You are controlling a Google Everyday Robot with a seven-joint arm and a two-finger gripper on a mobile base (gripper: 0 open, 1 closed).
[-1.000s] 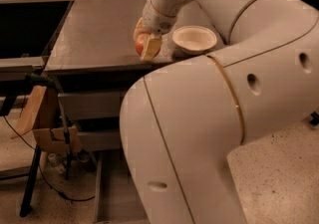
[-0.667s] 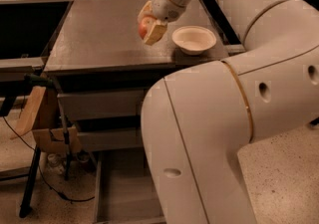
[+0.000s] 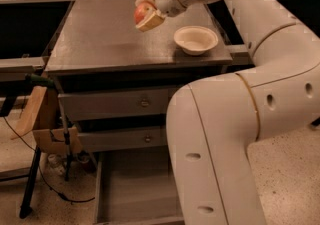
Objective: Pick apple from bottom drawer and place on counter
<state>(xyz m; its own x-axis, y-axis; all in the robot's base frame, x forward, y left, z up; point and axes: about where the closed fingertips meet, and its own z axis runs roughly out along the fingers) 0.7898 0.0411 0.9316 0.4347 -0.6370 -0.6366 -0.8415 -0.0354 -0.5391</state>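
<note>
My gripper (image 3: 145, 11) is shut on the reddish-orange apple (image 3: 141, 12) and holds it above the grey counter (image 3: 105, 34), over its middle-right part, left of the cream bowl (image 3: 195, 39). The apple sits between the cream fingers and does not touch the counter top. The bottom drawer (image 3: 137, 194) is pulled out at the lower middle of the view, with a plain grey floor showing; the arm covers its right part.
Two upper drawers with small round knobs (image 3: 144, 103) are closed. My large white arm (image 3: 235, 134) fills the right side. A wooden and cardboard stand on a black tripod (image 3: 45, 129) stands left of the cabinet. Dark benches flank the counter.
The gripper with the apple has moved up and further back over the counter, away from the front edge. The arm's elbow has swung to the right, uncovering the drawers.
</note>
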